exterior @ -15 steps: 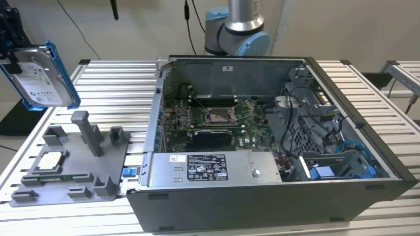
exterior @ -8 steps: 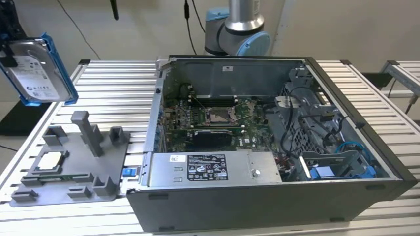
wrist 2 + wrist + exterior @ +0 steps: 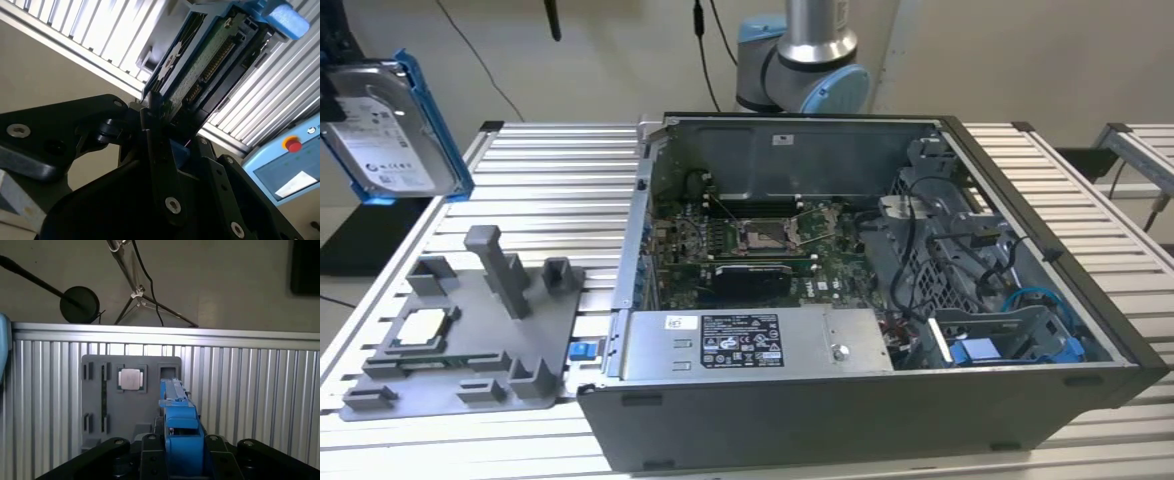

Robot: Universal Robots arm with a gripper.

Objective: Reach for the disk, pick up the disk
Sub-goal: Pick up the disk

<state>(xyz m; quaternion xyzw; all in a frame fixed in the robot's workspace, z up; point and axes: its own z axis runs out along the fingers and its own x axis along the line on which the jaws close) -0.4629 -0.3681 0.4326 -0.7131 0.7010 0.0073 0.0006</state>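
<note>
The disk (image 3: 394, 125), a silver-grey drive with a white label in a bright blue frame, hangs in the air above the table's far corner at the exterior view's left, clear of the table. In the second wrist view its green circuit-board side (image 3: 210, 55) faces the camera, and my gripper (image 3: 160, 120) is shut on its blue-framed end. In the first wrist view the disk (image 3: 177, 410) is seen edge-on, standing upright between the black fingers (image 3: 150, 445) of the gripper (image 3: 181, 440).
An open computer case (image 3: 881, 300) fills the middle of the slatted table (image 3: 547, 180). A grey fixture tray (image 3: 467, 340) with a small square silver chip (image 3: 424, 328) lies at the exterior view's left, below the held disk. A light blue control box (image 3: 292, 160) with a red button stands nearby.
</note>
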